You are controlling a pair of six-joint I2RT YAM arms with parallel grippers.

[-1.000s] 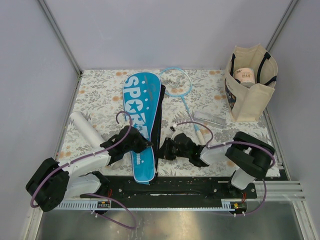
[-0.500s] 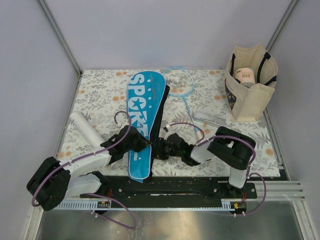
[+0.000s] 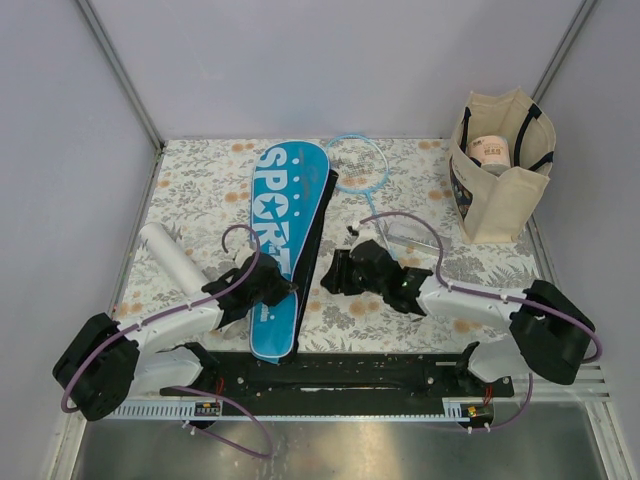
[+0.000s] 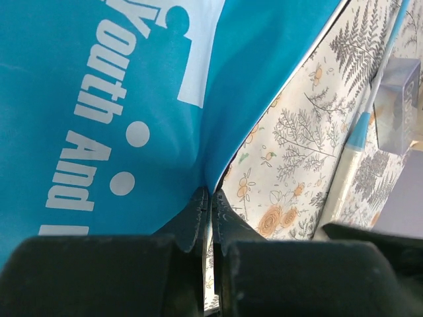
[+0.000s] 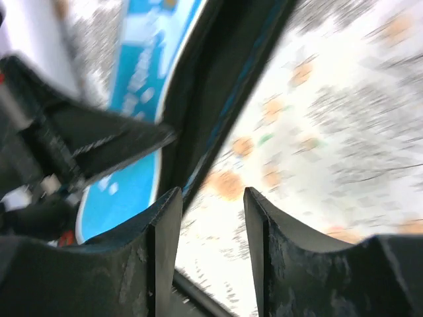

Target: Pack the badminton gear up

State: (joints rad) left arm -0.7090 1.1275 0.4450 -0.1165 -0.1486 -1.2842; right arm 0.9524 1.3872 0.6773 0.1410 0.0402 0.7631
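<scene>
The left gripper (image 4: 206,201) is closed tight on the right-hand edge of the blue cover (image 3: 285,200), near its narrow near end. This looks meant to pin or lift that flap so the opening on the black-trimmed side can be reached. The cover lies slantwise on the flowered table (image 3: 200,190), with its broad end far and its narrow end at the near edge, just by the black rail that carries the arms.

The right gripper (image 5: 211,193) hovers just right of the cover's black edge. Its fingers are apart and nothing is between them, only tablecloth showing through the gap. That view is blurred, so I cannot tell whether it touches the strap.

One racket (image 3: 356,166) lies to the right of the cover. Its head is at the far side, close against the cover's broad end, and its handle runs toward the right arm, beside a small clear box (image 3: 415,237). A second racket and the shuttlecock are not to be made out.

The white tube (image 3: 172,256) rests left of the cover, close by the left arm, so room is tight there. The open room is on the right, between the cover and the tote (image 3: 500,195) in the far right corner.
</scene>
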